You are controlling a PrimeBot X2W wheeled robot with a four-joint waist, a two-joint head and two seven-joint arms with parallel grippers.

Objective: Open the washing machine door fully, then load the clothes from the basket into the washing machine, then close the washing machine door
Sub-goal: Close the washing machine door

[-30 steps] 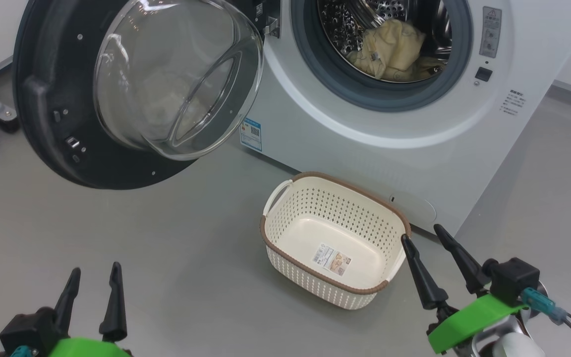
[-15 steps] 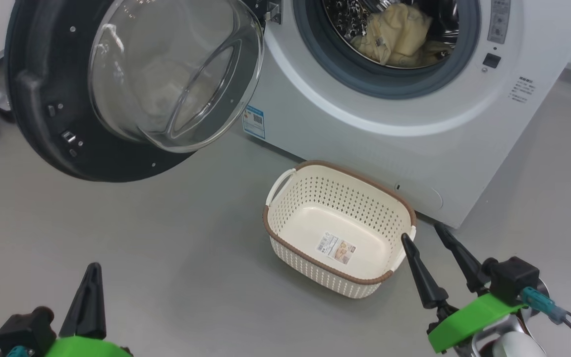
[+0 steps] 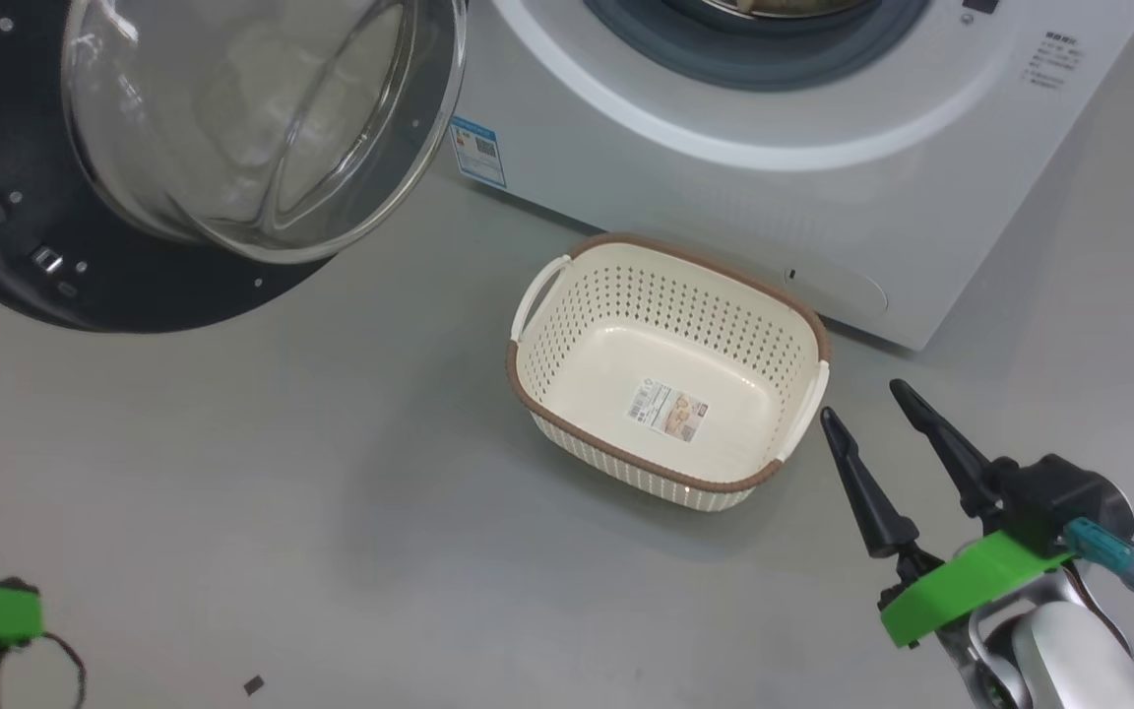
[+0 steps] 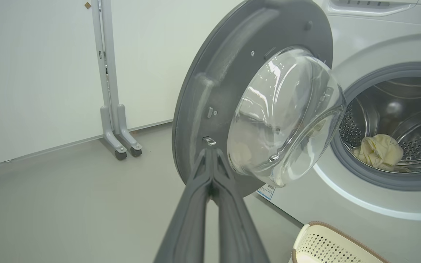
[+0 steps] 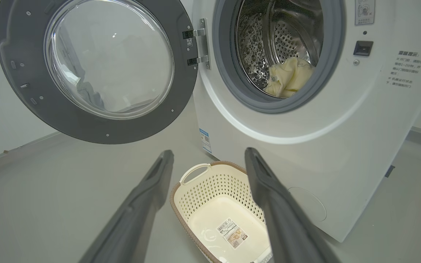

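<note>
A big white washing machine (image 3: 685, 197) stands with its round door (image 5: 86, 128) (wide black ring, bulging clear glass bowl) open at its left. Just in front of the machine sits a cream perforated basket (image 3: 626, 305), brown-rimmed, a label on its floor. Pale yellow clothes (image 5: 289, 76) lie in the machine's drum. The right pincer (image 3: 862, 400), beside the basket, gapes wide and empty; the left pincer (image 4: 212, 160) is pressed shut on nothing, pointing at the door.

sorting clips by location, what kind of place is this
Likely a lab or test room set up for laundry, not a home: a washer and a basket sit on a grey floor, with a wheeled metal stand by a plain white wall.
</note>
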